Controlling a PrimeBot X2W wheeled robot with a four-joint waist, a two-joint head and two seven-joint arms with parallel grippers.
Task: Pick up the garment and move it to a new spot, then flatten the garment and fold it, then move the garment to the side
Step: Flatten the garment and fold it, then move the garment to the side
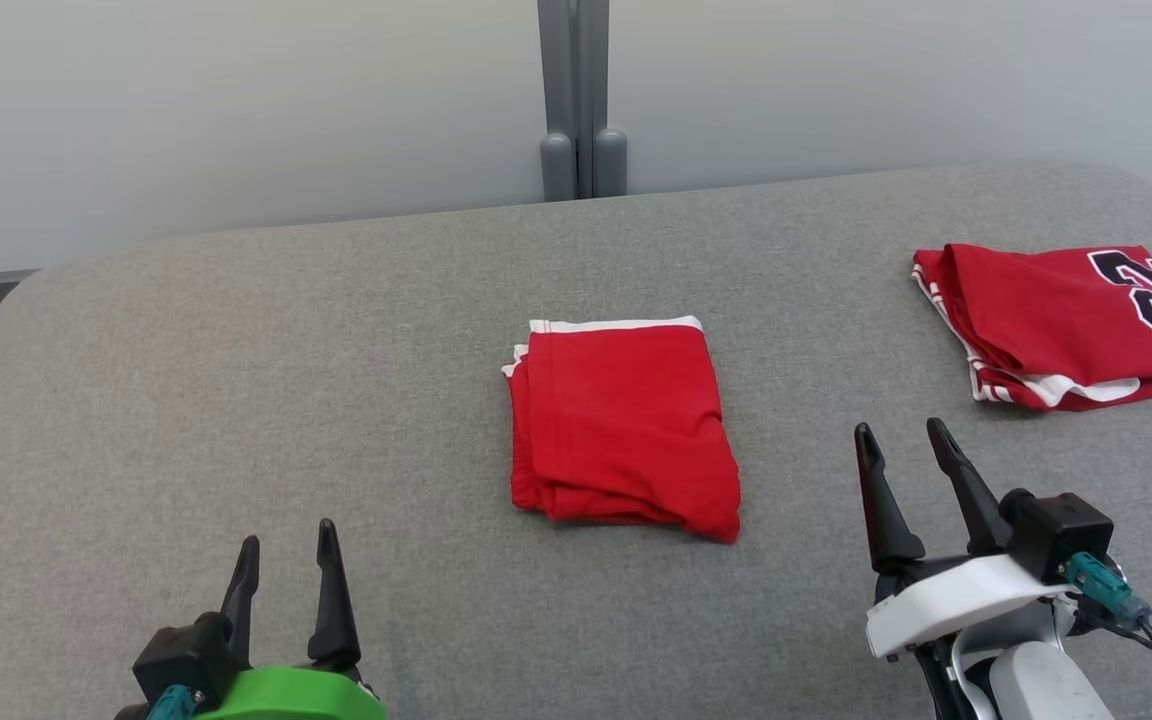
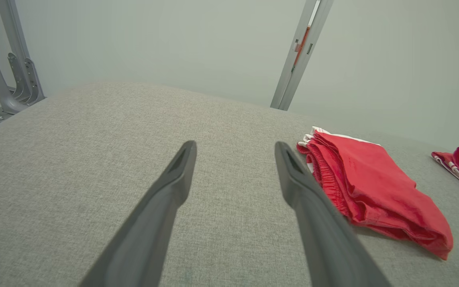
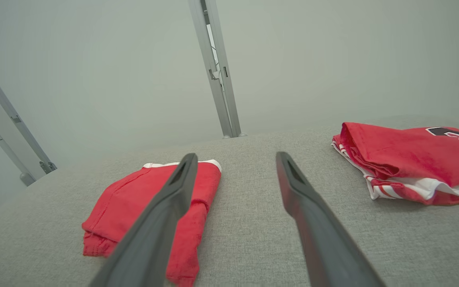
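Left claw (image 1: 288,537), right claw (image 1: 901,428) spread, empty — folded red fabric garment (image 1: 624,430): likely light, limp; pinch all layers edgewise.

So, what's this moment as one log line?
red garment: folded, centre | jersey: folded, right | left fingers: open, empty | right fingers: open, empty

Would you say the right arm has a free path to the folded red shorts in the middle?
Probably yes: the right gripper, fingers open and empty, sits just right of the folded red shorts, with bare grey surface between; the numbered jersey lies clear.
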